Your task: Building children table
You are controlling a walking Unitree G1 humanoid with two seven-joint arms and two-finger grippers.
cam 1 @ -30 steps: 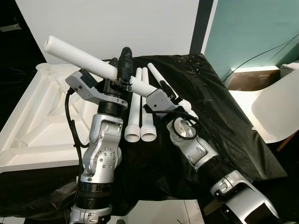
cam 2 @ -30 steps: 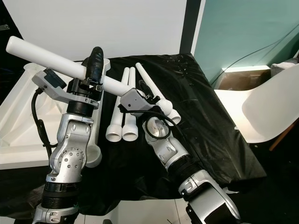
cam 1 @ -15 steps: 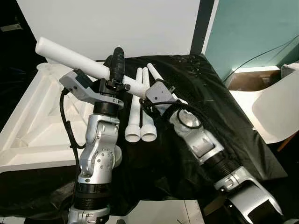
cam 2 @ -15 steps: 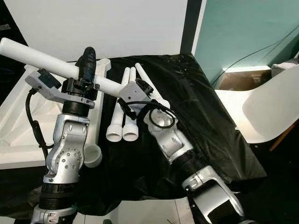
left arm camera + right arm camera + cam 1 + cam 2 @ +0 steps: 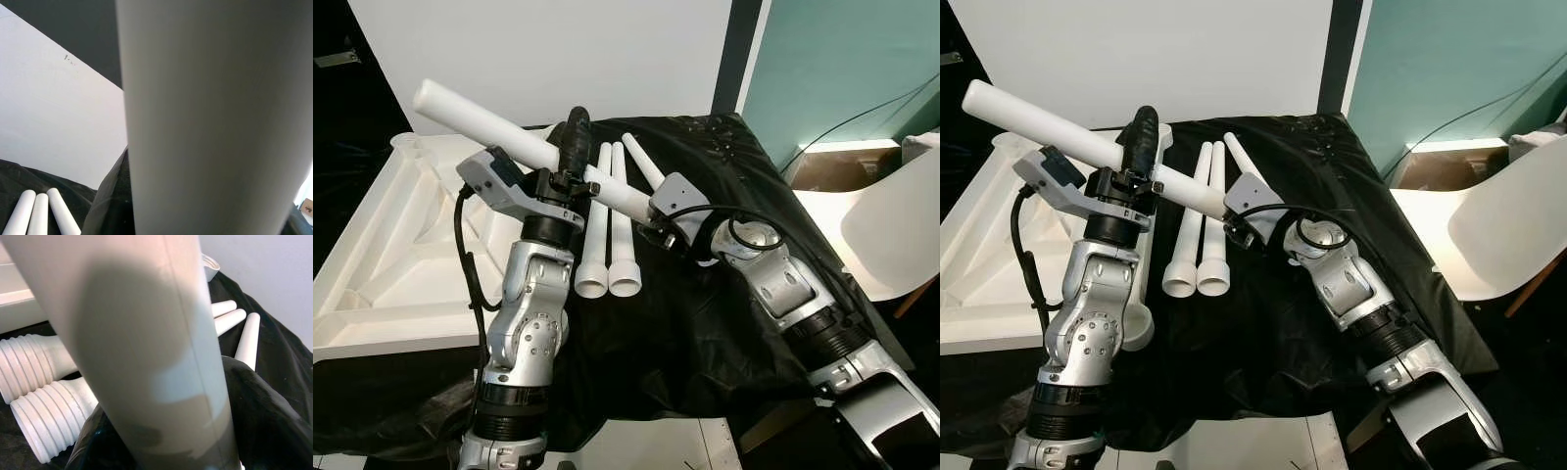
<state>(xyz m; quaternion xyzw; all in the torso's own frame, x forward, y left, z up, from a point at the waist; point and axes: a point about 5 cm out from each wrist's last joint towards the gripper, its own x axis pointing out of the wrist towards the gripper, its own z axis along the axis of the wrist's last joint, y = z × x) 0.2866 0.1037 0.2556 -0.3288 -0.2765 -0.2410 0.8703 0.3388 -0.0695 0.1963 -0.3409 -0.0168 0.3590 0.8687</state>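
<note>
Left eye view, nearest first: both silver arms rise from the bottom of frame over a black cloth [image 5: 705,333]. The left hand [image 5: 574,147] is clamped round the middle of a white table leg [image 5: 489,127], black fingers closed on the tube, holding it up off the cloth at a slant w/ its far end pointing up and away to the robot's left. Gripping mid-length looks deliberate: the leg balances and neither end droops.

The right hand [image 5: 651,217] sits at the leg's lower end, just beside the tube's tip. Right wrist view has the tube close up along its fingers, so it's at least alongside it, but whether those fingers are closed on it or just steadying it I cannot tell. Prob. a two-point hold, so the leg can be swung and aimed as one piece.

Behind the hands, two more legs [image 5: 607,225] lie side by side on the cloth, ribbed screw ends towards the robot, and a third leg [image 5: 641,162] lies angled just beside them. They're laid out within reach, ready for fitting one at a time.

Further left, the white tabletop [image 5: 391,255] lies upside down, ribs and corner sockets facing up, i.e. ready to take legs. A white chair [image 5: 891,235] stands far right, well apart.
</note>
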